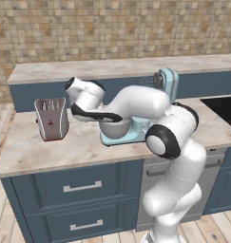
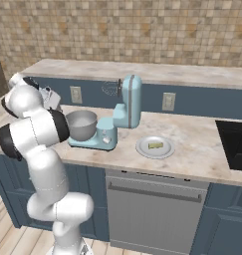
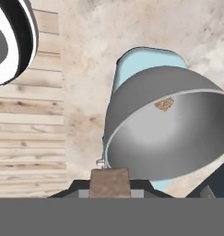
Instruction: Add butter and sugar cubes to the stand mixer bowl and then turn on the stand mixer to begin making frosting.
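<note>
My gripper (image 3: 109, 186) is shut on a tan-brown sugar cube (image 3: 109, 181), which hangs just outside the near rim of the stand mixer bowl (image 3: 164, 138). A second sugar cube (image 3: 164, 104) lies inside that grey metal bowl (image 1: 114, 128) (image 2: 81, 124). The bowl sits on the base of the light blue stand mixer (image 1: 167, 84) (image 2: 127, 107), whose head is tilted up with the wire whisk (image 2: 110, 88) in the air. The butter (image 2: 155, 145), a small pale yellow block, rests on a round white plate (image 2: 142, 149) to the right of the mixer. My arm reaches over the bowl from the front.
A grey boxy appliance with red marks (image 1: 52, 118) (image 2: 52, 98) stands on the counter left of the mixer. A dark cooktop (image 2: 234, 144) (image 1: 226, 105) is set into the counter at the far right. Drawers (image 1: 83, 187) and a dishwasher front (image 2: 155, 209) lie below.
</note>
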You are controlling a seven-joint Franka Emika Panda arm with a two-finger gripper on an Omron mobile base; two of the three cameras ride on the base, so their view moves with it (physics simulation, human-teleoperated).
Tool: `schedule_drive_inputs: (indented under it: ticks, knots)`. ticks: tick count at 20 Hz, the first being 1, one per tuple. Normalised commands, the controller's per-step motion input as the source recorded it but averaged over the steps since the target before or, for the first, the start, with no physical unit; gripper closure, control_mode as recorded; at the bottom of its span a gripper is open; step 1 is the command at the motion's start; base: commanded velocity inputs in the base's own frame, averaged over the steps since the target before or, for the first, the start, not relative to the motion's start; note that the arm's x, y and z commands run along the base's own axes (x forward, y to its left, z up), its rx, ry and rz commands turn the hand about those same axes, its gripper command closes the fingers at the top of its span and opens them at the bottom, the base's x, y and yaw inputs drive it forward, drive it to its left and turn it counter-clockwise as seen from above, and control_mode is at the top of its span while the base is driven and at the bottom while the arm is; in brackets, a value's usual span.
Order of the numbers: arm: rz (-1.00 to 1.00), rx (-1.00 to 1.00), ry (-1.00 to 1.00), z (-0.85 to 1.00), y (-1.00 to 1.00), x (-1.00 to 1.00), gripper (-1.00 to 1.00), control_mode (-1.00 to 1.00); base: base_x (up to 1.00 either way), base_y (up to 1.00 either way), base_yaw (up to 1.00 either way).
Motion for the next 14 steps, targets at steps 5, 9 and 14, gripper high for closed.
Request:
schedule_drive_inputs:
  ticks: [5, 9, 14]
  knots:
    - [-0.01, 0.0, 0.06, -0.02, -0.35, 0.37, 1.0, -1.0, 0.0, 0.0, 0.0]
    - [0.0, 0.0, 0.07, -0.11, -0.15, 0.37, 1.0, -1.0, 0.0, 0.0, 0.0]
    - [0.0, 0.0, 0.05, -0.37, 0.0, 0.15, 1.0, -1.0, 0.0, 0.0, 0.0]
